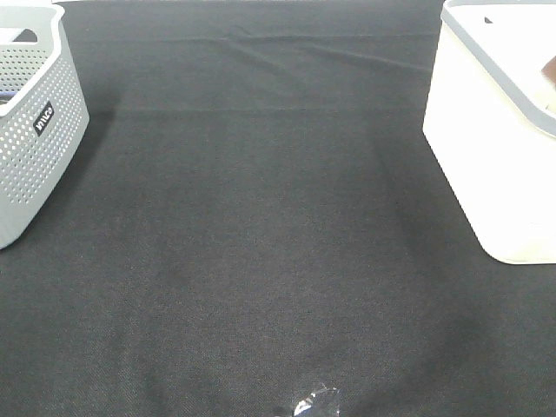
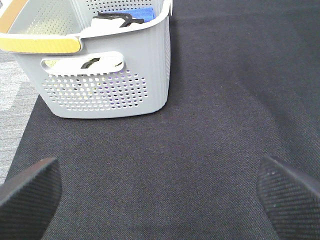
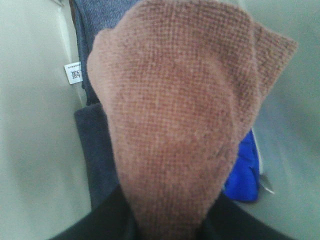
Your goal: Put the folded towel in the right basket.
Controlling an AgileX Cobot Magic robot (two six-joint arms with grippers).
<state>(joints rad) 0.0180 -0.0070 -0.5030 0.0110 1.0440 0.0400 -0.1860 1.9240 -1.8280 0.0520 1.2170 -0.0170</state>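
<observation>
The black cloth [image 1: 261, 226] covers the table in the high view; no arm shows there, only the grey perforated basket [image 1: 35, 130] at the left edge and the white basket [image 1: 495, 148] at the right edge, with a small reddish-brown patch just visible inside the white one at the frame border.

The left gripper [image 2: 160, 192] hangs low over the cloth and looks toward the grey basket [image 2: 105, 85]; its two dark fingers [image 2: 30, 187] stand wide apart with nothing between them; in this basket lie white, black and blue things that I cannot name.

In the right wrist view the towel [image 3: 175, 125], reddish-brown with a waffle weave, fills the middle of the picture and hangs straight in front of the camera; it narrows toward the gripper side, where it seems pinched, but the fingers themselves are hidden behind the cloth, so whether the jaws are closed on it I cannot tell. Around the towel are the pale inner walls [image 3: 30, 150] of the white basket, a dark grey-blue fabric [image 3: 97, 150] with a small white label [image 3: 73, 73], and a bright blue item [image 3: 242, 170]; the towel is therefore inside or just above the right basket.
</observation>
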